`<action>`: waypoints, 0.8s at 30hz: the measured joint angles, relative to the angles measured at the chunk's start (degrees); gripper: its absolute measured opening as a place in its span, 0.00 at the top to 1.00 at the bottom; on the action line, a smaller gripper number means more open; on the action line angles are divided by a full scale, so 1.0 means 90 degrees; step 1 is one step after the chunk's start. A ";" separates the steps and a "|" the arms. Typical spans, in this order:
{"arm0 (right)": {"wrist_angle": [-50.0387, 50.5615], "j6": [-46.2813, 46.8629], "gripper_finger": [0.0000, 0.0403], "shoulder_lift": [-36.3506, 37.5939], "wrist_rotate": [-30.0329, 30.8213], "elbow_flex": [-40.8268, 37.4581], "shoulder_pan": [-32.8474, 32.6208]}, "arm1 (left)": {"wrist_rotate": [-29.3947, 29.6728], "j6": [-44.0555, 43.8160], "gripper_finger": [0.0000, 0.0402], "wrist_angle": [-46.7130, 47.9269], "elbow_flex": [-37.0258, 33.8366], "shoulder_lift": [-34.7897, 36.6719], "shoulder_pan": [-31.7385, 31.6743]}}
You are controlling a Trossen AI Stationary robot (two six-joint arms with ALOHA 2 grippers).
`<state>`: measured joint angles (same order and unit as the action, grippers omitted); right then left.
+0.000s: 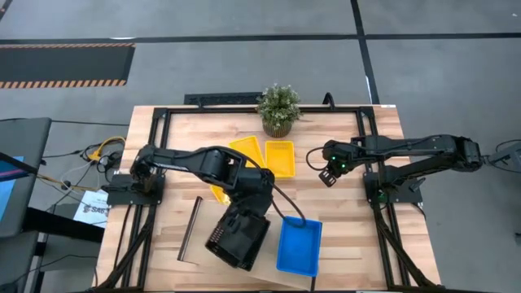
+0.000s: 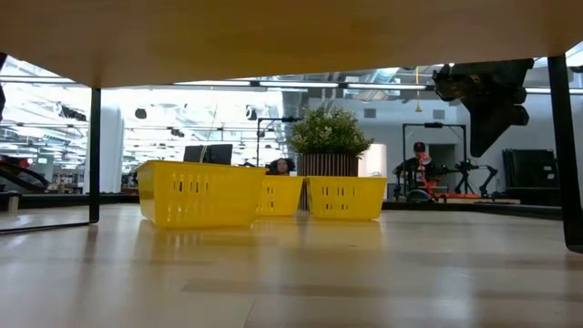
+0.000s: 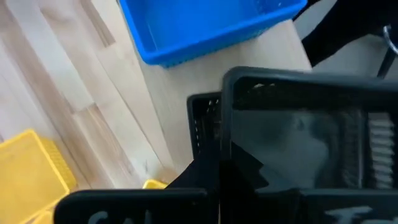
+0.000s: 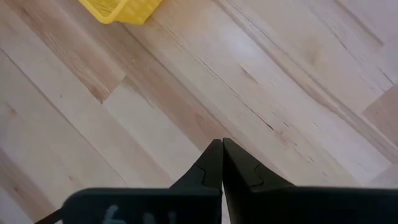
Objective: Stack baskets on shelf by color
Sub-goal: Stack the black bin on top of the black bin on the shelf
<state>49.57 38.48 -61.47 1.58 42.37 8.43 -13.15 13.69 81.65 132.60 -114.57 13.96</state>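
On the wooden table (image 1: 350, 220), the left gripper (image 1: 244, 213) grasps a black mesh plastic basket (image 1: 238, 236); the right gripper (image 4: 222, 163) hangs clenched, empty. Writing on a white paper at the left is partly readable.

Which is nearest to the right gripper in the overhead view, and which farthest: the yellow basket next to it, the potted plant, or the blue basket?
Measured from the right gripper:
1. Yellow basket, just to its left, nearest.
2. Potted plant, at the table's far edge.
3. Blue basket, at the near edge, farthest.

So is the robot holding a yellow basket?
No, the left gripper is shut on a black mesh plastic basket.
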 joint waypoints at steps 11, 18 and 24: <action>0.0043 0.0000 0.95 0.0000 -0.0002 0.0000 -0.0015 | 0.0148 0.0106 1.00 0.0008 -0.0010 -0.0114 0.0024; 0.0093 -0.0006 0.94 0.0000 -0.0002 0.0000 -0.0015 | 0.0217 -0.0063 0.98 -0.0227 -0.0008 -0.0128 0.0030; 0.0134 -0.0019 0.95 0.0000 -0.0003 0.0000 -0.0015 | 0.0198 -0.0152 0.94 -0.0310 -0.0005 -0.0304 0.0046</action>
<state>50.78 38.30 -61.47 1.55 42.37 8.29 -11.37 12.32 78.86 132.55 -117.31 14.37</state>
